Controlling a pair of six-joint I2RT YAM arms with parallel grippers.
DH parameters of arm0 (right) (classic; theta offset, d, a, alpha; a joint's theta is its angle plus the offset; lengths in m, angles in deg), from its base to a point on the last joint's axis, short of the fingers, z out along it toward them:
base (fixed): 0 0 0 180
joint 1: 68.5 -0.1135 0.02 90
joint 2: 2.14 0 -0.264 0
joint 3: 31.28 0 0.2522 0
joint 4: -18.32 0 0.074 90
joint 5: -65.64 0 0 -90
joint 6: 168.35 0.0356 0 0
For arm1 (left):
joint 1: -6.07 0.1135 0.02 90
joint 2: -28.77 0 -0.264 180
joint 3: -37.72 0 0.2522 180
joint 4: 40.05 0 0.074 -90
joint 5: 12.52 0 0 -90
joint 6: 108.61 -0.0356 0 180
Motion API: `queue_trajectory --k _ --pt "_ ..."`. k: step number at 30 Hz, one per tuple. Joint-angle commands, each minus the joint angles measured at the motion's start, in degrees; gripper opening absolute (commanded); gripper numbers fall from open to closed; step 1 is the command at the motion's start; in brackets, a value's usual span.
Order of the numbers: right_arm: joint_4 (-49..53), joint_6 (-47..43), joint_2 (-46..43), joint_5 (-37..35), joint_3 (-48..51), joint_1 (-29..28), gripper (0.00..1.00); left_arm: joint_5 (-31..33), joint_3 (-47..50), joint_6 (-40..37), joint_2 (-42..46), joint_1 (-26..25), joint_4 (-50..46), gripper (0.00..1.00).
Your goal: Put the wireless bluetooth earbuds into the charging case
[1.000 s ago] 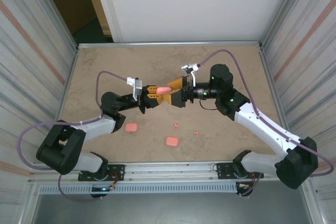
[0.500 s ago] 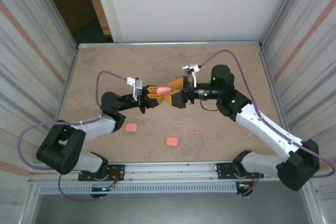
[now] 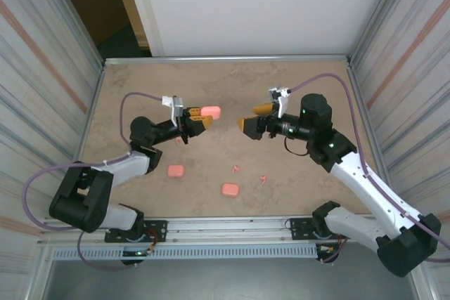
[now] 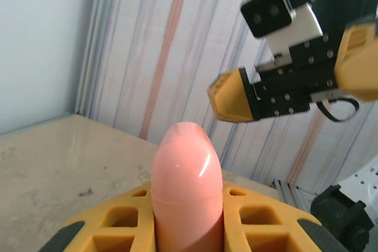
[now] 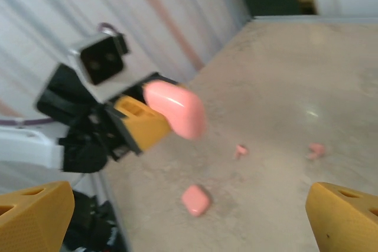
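My left gripper (image 3: pixel 200 118) is shut on a pink rounded charging case (image 3: pixel 210 112) and holds it above the table, left of centre. In the left wrist view the case (image 4: pixel 186 175) stands up between the yellow fingers (image 4: pixel 254 216), its lid closed. My right gripper (image 3: pixel 253 117) hangs open and empty a short way to the case's right, facing it. From the right wrist, the held case (image 5: pixel 175 109) is ahead of the wide-apart fingertips (image 5: pixel 35 213). Two tiny pink earbuds (image 3: pixel 235 168) (image 3: pixel 263 178) lie on the table in front; they also appear in the right wrist view (image 5: pixel 241 150) (image 5: pixel 316 149).
Two more pink cases (image 3: pixel 176 171) (image 3: pixel 229 189) lie on the tan table (image 3: pixel 140 89) near the front; one case (image 5: pixel 195 199) lies below the held one in the right wrist view. Striped walls close in both sides, a white panel the back.
The grippers have drawn apart. The left one moved back left and a little farther with the case. The right one, which was around the case's other end, pulled away to the right, still open.
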Motion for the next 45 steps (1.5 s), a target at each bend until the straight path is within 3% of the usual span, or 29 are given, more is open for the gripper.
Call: queue_trajectory --k 1,4,8,13,19,27,45 --pt "8.36 0.17 -1.71 -10.59 1.66 0.33 0.99 -1.51 -3.44 1.17 0.96 2.65 -6.27 0.0" --pt "13.4 0.11 -1.79 -17.16 2.34 0.47 0.99 -0.12 -5.75 -3.14 2.02 5.35 -18.5 0.0" --pt "15.72 0.09 -1.69 -19.36 3.77 0.55 0.99 2.71 -8.64 -8.52 2.23 8.27 -31.28 0.0" --pt "16.67 -0.05 -1.5 -20.26 5.06 0.51 0.99 3.12 -11.96 -8.31 -1.24 12.84 -38.19 0.0" --pt "16.58 0.25 -1.2 -20.42 5.9 0.51 0.99 6.13 -18.3 -15.96 -6.18 14.5 -51.37 0.0" --pt "16.63 0.52 -2.02 -20.6 6.72 0.51 0.99 5.09 -27.89 -21.22 -14.51 17.43 -63.37 0.0" --pt "18.6 0.43 -4.57 -21.74 8.59 0.49 0.99 7.07 -48.29 -22.98 -34.85 18.39 -83.63 0.0"
